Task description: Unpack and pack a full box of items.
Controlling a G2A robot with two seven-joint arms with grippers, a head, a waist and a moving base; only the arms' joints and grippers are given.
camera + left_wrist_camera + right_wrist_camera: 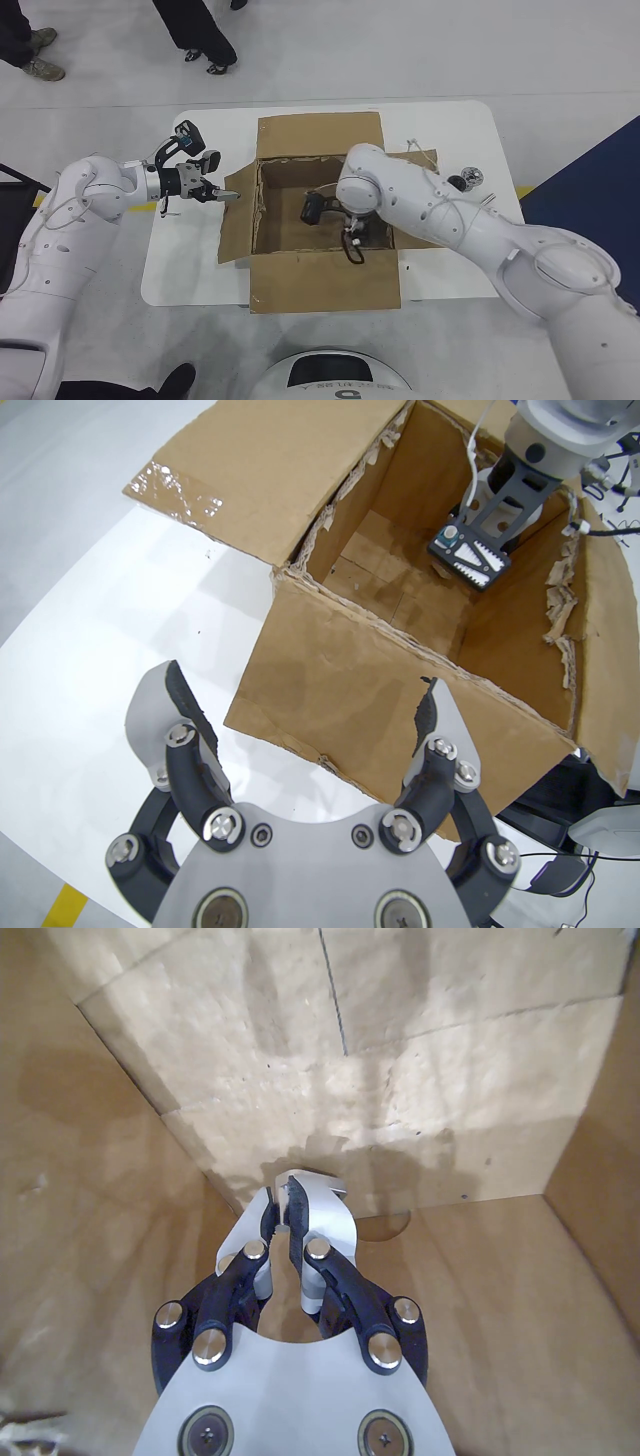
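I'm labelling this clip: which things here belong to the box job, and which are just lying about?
Job: cardboard box, open on the white table; right gripper, down inside it; left gripper, jaws open beside a flap.
Lying about: small shiny object and thin cord, on the table beside the box.

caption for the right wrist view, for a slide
Right gripper, fingers nearly shut, deep inside the cardboard box.

The box (350, 700) is matt brown cardboard, rough and fibrous along its torn corrugated edges, with glossy clear tape (175, 495) on one flap. My left gripper (302, 680) is brushed metal (pads (192, 710) black, coarse, ragged-edged). The table (75, 625) looks smooth, white and faintly glossy.
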